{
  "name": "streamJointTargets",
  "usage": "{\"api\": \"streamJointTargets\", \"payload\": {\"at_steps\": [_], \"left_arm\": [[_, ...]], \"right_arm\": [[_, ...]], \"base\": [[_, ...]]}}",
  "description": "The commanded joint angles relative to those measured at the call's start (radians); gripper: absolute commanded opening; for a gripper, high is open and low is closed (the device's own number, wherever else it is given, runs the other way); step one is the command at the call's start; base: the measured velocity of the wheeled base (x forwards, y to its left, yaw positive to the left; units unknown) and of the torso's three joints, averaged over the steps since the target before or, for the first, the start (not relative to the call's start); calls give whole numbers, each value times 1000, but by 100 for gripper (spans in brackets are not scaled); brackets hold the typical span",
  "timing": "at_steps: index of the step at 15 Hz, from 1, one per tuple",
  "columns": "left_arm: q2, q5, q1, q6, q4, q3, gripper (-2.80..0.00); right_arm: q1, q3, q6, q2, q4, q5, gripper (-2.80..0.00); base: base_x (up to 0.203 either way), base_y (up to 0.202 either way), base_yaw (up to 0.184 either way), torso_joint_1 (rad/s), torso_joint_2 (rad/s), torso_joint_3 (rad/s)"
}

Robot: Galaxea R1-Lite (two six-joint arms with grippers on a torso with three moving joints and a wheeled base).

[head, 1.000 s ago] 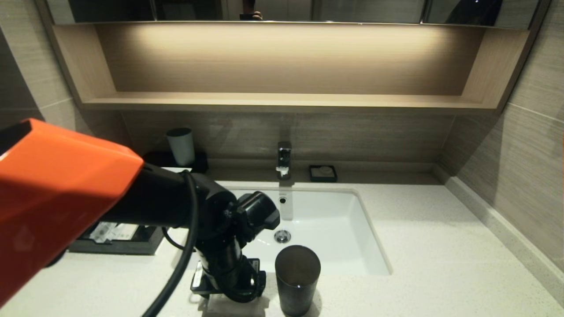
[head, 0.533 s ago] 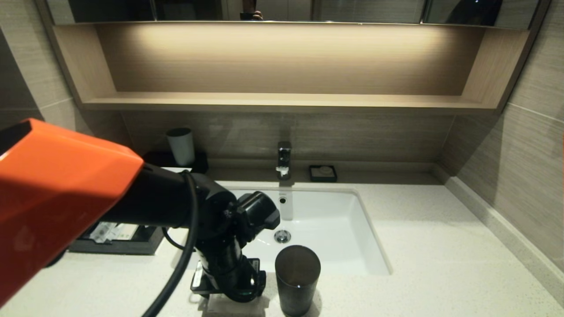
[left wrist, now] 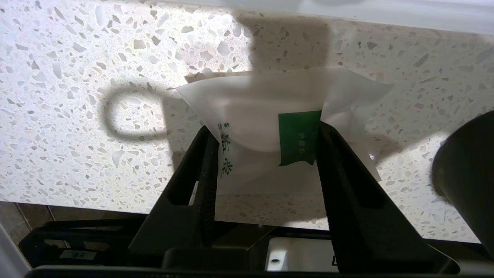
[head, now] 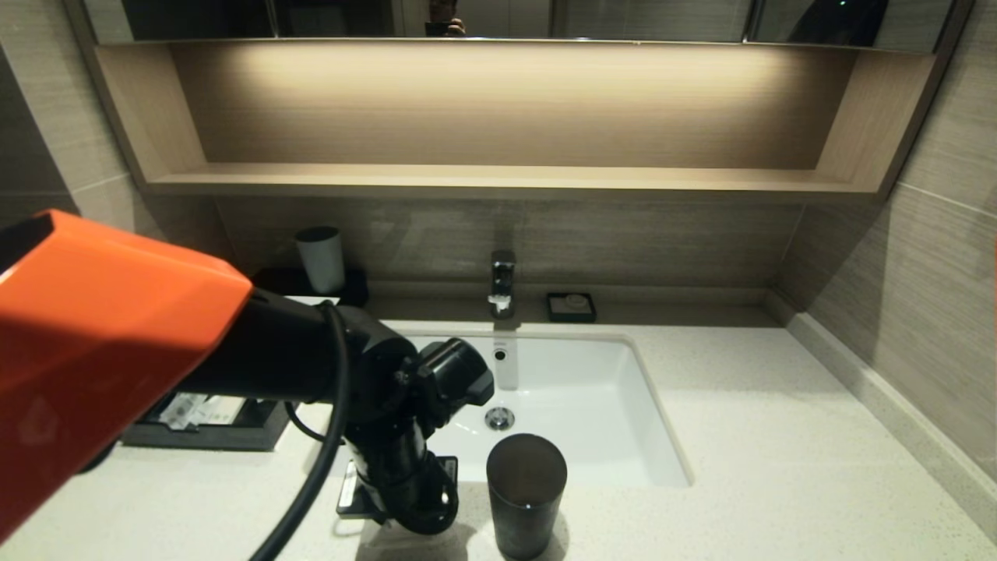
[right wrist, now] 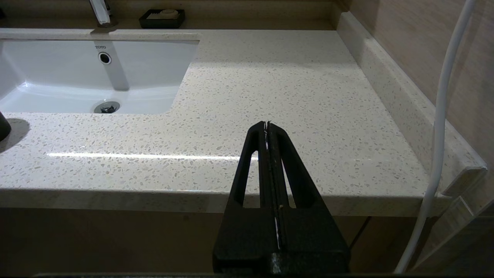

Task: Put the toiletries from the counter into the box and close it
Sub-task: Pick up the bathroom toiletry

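Left gripper (left wrist: 266, 135) fingers (left wrist: 204, 154) clamped on the white sachet (left wrist: 270, 112) over the worktop (left wrist: 77, 116) beside the dark cup (left wrist: 467, 170); right gripper (right wrist: 267, 124) fingers pressed together, parked.

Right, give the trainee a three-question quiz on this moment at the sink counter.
1. True or false: the left claw has its fingers on either side of the square white sachet with green label.
2. Which stands right beside that sachet? A) white cup B) tall dark cylindrical cup C) black soap dish
3. Fill in: the right claw, over the off-white speckled stone counter, has its fingers ____.

Key: 1 true; 2 B; 3 shut
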Motion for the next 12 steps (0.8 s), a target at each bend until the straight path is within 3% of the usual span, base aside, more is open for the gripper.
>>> {"api": "streamJointTargets", "payload": {"at_steps": [1, 12], "left_arm": [[4, 0, 0, -4, 3, 0, -280], [-102, 42, 13, -49, 25, -18, -280]], "right_arm": [[0, 2, 0, 0, 0, 0, -280], [0, 2, 0, -1, 0, 0, -280]], "base": [[0, 0, 0, 0, 0, 0], [0, 0, 0, 0, 0, 0]]}}
